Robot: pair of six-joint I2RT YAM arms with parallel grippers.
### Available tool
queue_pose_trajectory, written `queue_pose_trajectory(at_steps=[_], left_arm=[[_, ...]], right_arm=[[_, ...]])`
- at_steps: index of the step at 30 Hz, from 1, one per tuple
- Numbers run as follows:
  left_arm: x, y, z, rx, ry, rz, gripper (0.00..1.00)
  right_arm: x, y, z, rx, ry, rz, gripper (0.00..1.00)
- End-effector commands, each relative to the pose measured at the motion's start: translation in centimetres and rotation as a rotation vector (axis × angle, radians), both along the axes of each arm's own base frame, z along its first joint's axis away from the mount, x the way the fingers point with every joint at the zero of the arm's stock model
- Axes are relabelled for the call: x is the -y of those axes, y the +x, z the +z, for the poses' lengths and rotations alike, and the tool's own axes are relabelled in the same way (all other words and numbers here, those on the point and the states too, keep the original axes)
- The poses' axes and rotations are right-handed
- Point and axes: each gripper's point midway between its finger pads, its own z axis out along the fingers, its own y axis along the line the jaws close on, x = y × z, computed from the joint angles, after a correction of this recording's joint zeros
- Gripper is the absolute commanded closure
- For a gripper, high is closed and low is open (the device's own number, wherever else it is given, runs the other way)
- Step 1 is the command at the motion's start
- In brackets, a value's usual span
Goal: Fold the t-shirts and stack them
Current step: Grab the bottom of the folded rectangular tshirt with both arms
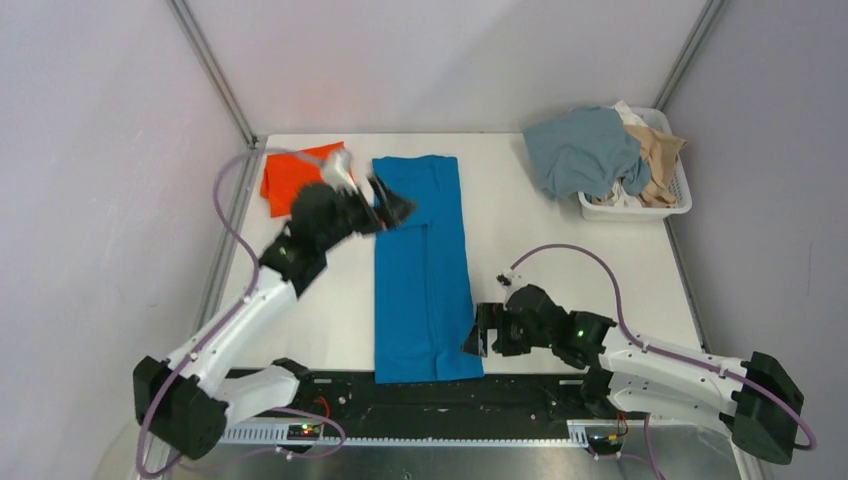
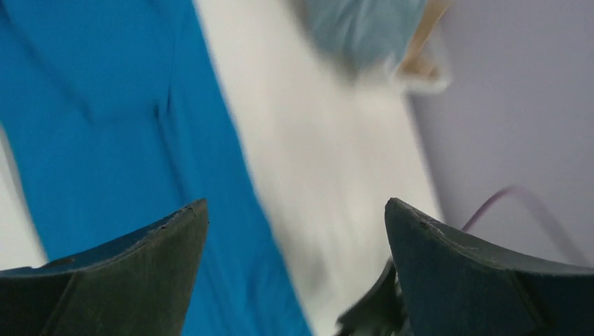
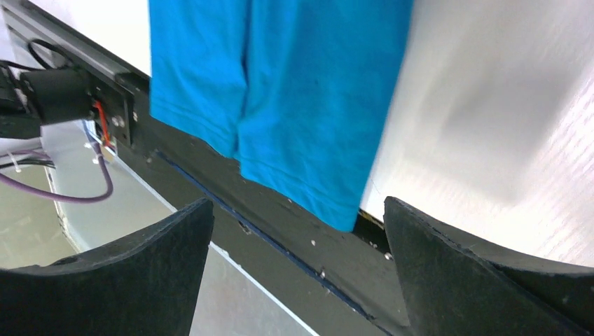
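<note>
A bright blue t-shirt [image 1: 425, 270] lies folded into a long narrow strip down the middle of the table; its hem hangs over the near edge [image 3: 301, 91]. A folded orange-red t-shirt [image 1: 290, 178] lies at the far left. My left gripper [image 1: 392, 205] is open and empty, above the blue strip's upper left edge [image 2: 105, 105]. My right gripper [image 1: 482, 330] is open and empty, just right of the strip's near right corner. A grey-blue t-shirt [image 1: 585, 150] and a tan one [image 1: 660, 160] lie heaped in the basket.
A white slotted basket [image 1: 640, 205] stands at the far right corner. A black rail [image 3: 280, 231] runs along the table's near edge, with electronics and purple cables below it. Metal frame posts rise at the back corners.
</note>
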Motion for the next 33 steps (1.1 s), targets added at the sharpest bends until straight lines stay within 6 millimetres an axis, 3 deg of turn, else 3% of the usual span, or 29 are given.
queue_pose_trajectory(at_steps=[1, 2, 3, 4, 5, 7, 10, 16, 21, 26, 33], left_arm=[[-0.6, -7.4, -13.8, -0.256, 0.224, 0.000, 0.00], [0.1, -9.3, -13.8, -0.251, 0.214, -0.040, 0.00], [-0.6, -10.9, -16.2, -0.316, 0.225, -0.015, 0.00], [-0.1, -12.4, -16.0, -0.307, 0.201, -0.049, 0.00], [-0.5, -13.9, -17.8, -0.363, 0.202, -0.052, 0.00], [-0.6, -16.8, -18.0, -0.373, 0.192, -0.094, 0.00], [-2.3, -19.9, -19.7, -0.454, 0.242, -0.089, 0.00], [-2.4, -25.9, -23.7, -0.676, 0.264, -0.205, 0.14], [-3.0, -27.7, -25.4, -0.752, 0.337, -0.223, 0.16], [-4.2, -27.2, -25.4, -0.739, 0.425, -0.181, 0.18], [-5.3, -28.4, -26.6, -0.806, 0.467, -0.182, 0.25]], right_arm=[[-0.2, -1.6, -1.2, -0.084, 0.012, -0.009, 0.06], [-0.1, -1.8, -1.9, -0.102, 0.005, -0.018, 0.07], [-0.1, -2.0, -2.1, -0.117, 0.008, -0.020, 0.09], [-0.2, -2.1, -2.6, -0.126, 0.004, -0.019, 0.10], [-0.3, -2.2, -2.7, -0.138, 0.008, -0.019, 0.12], [-0.5, -2.5, -3.0, -0.155, 0.005, -0.012, 0.17], [-0.3, -2.7, -3.8, -0.172, -0.024, -0.017, 0.23], [0.2, -2.4, -5.0, -0.162, -0.080, -0.046, 0.34], [0.0, -2.5, -5.7, -0.165, -0.102, -0.039, 0.40], [0.1, -2.5, -6.4, -0.169, -0.129, -0.048, 0.48], [0.1, -2.6, -6.8, -0.181, -0.135, -0.054, 0.59]])
